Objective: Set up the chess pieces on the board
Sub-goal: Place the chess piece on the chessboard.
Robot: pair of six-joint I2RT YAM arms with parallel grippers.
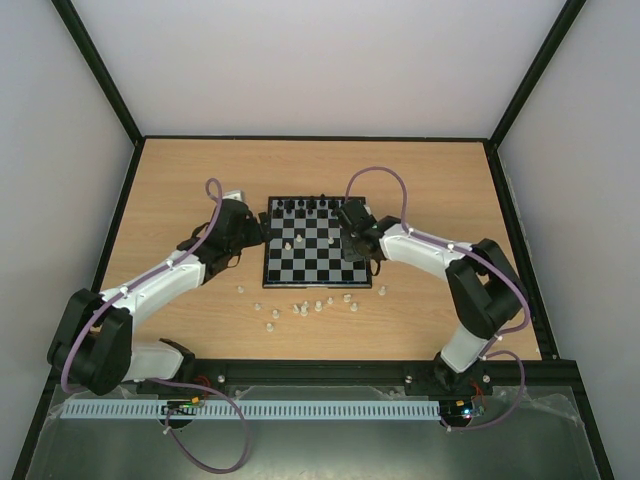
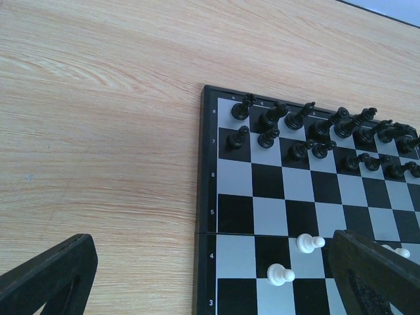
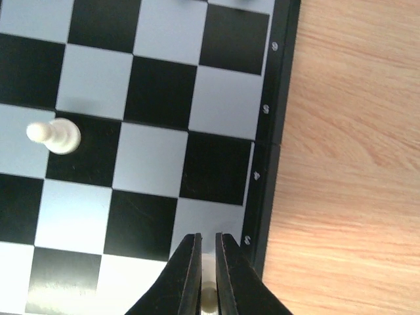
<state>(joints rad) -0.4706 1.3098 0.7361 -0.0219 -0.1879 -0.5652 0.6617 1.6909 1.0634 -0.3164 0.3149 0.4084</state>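
Observation:
The board (image 1: 318, 262) lies mid-table, with black chessmen (image 2: 308, 128) in its two far rows. Two white pawns (image 1: 293, 242) stand on its left side; they also show in the left wrist view (image 2: 281, 274). Several white chess pieces (image 1: 304, 309) lie loose on the table in front of the board. My left gripper (image 1: 258, 232) hangs over the board's left edge, open and empty (image 2: 210, 289). My right gripper (image 1: 353, 247) is over the board's right side, shut (image 3: 209, 239) on a small white chess piece (image 3: 209, 296) above a light square beside the rim. Another white pawn (image 3: 56, 136) stands on the board.
The board's black rim (image 3: 262, 170) runs just right of my right fingers, with bare wooden table (image 3: 354, 164) beyond it. Dark frame posts and white walls close in the table (image 1: 180, 200). A black rail (image 1: 330, 372) crosses the near edge by the arm bases.

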